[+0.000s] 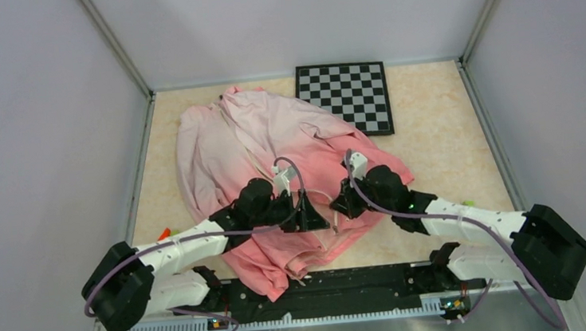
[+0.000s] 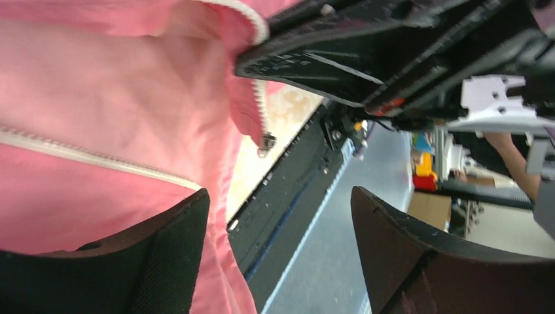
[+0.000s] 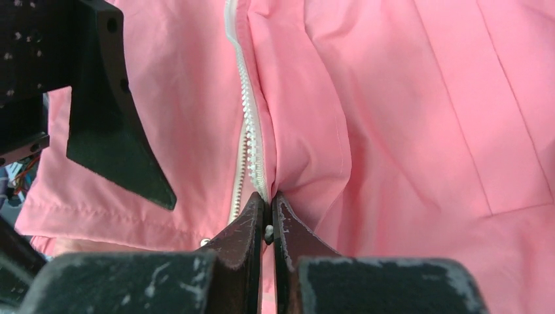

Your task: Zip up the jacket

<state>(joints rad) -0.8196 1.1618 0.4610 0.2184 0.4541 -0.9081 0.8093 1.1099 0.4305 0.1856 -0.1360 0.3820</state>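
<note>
1. The left jaws (image 2: 278,196) fill the foreground of the left wrist view. They are spread wide and hold nothing, and their left finger (image 2: 171,252) rests against pink cloth.
2. The thin fabric jacket (image 1: 272,143), pale pink at the collar and coral at the hem, lies crumpled on the beige surface (image 1: 447,128). Its collar points toward the far wall. Its hem spills over the near edge, between the two arm bases.
3. The jacket's white front zipper (image 3: 250,131) has its long axis running from the hem away from the arms toward the collar. In the right wrist view it runs straight up from the jaw tips.
4. The right jaws (image 3: 268,204) are pressed together, pinching a small pale piece at the zipper's lower end. I cannot tell whether it is the pull tab or the slider.
5. The coming pull would likely follow that axis, away from the robot. The left arm is nearer the hem, so it seems better placed to hold the hem down.
6. The left wrist view shows a loose zipper end with a small metal fitting (image 2: 267,140) hanging at the surface's near edge.
7. Both wrist views show the pinch itself.
8. Only the top view shows the whole jacket, along with a black-and-white checkered board (image 1: 345,97) beyond its right shoulder.
</note>
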